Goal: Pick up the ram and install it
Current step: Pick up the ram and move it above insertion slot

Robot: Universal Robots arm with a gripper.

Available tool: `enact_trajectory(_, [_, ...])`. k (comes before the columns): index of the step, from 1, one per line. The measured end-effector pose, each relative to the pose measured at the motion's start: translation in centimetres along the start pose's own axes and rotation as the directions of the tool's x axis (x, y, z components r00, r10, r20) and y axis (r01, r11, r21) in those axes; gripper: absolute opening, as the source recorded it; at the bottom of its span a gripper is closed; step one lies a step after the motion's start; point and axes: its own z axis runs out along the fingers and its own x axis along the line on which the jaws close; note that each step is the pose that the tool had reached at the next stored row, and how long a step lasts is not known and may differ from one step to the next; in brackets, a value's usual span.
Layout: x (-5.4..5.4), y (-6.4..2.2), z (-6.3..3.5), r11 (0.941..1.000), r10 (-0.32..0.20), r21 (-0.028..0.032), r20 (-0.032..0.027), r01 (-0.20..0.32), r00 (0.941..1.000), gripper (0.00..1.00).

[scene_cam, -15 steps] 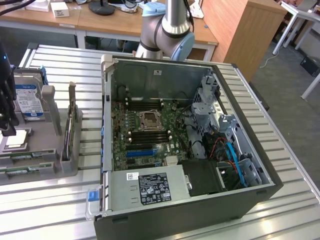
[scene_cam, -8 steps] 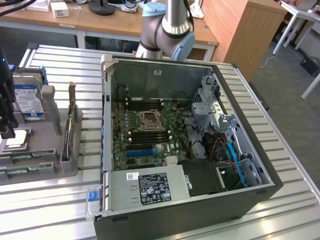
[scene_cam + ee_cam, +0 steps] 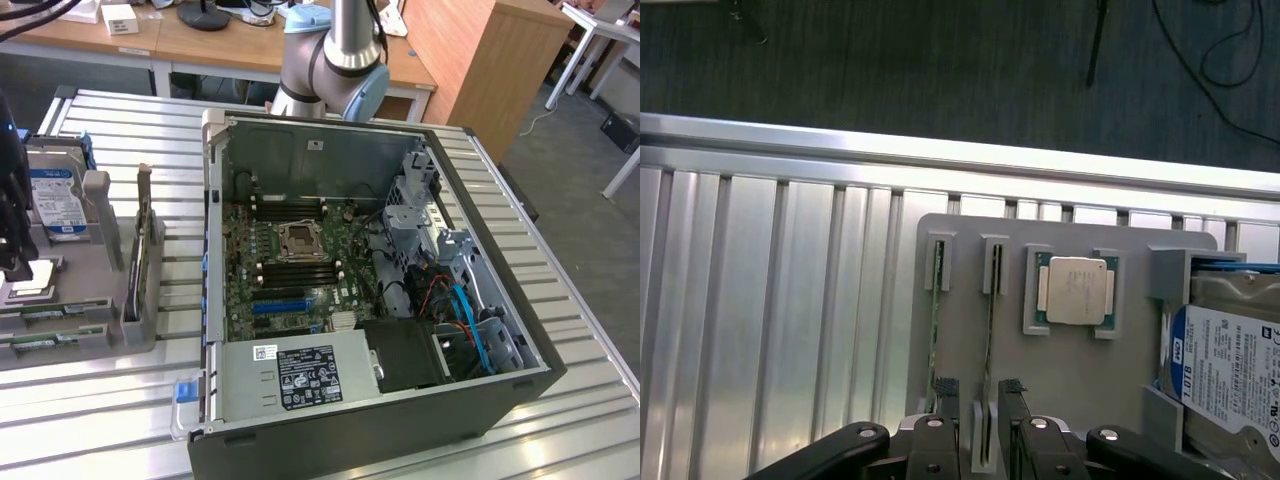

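Your claw (image 3: 980,386) hangs over the grey holder tray (image 3: 1080,375), jaws only slightly apart, one fingertip on either side of the ram (image 3: 989,320) and not clamped on it; the ram stands on edge in its slot, near a second stick (image 3: 934,320); the CPU chip (image 3: 1073,290) and hard drive (image 3: 1230,360) share that tray; the open computer case (image 3: 400,425) lies toward the exterior view's right.

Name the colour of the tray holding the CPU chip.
The tray is grey; the wrist view shows it best.
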Motion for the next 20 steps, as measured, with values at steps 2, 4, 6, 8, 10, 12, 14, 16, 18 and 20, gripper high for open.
enact_trajectory(2, [0.0, -0.01, 0.31, 1.0000, 0.000, 0.0000, 0.0000, 0.000, 1.0000, 0.30])
enact_trajectory(4, [0.0, -0.05, 1.18, 1.0000, 0.000, -0.0003, -0.0001, 0.000, 1.0000, 0.30])
enact_trajectory(6, [0.4, -0.03, 1.19, 1.0000, 0.000, -0.0001, -0.0001, 0.000, 1.0000, 0.30])
enact_trajectory(8, [0.7, -0.01, 1.19, 1.0000, 0.000, 0.0000, 0.0000, 0.000, 1.0000, 0.30])
enact_trajectory(10, [1.1, 0.02, 1.18, 1.0000, 0.000, 0.0001, 0.0000, 0.000, 1.0000, 0.30])
enact_trajectory(12, [1.3, 0.03, 1.18, 1.0000, 0.000, -0.0001, -0.0001, 0.000, 1.0000, 0.30])
enact_trajectory(14, [1.3, 0.03, 1.17, 1.0000, 0.000, -0.0001, 0.0000, 0.000, 1.0000, 0.30])
enact_trajectory(16, [1.3, 0.03, 1.19, 1.0000, 0.000, 0.0000, 0.0000, 0.000, 1.0000, 0.30])
enact_trajectory(18, [1.3, 0.02, 1.40, 1.0000, 0.000, 0.0000, 0.0000, 0.000, 1.0000, 0.30])
enact_trajectory(20, [1.3, 0.01, 1.72, 1.0000, 0.000, 0.0000, -0.0001, 0.000, 1.0000, 0.30])
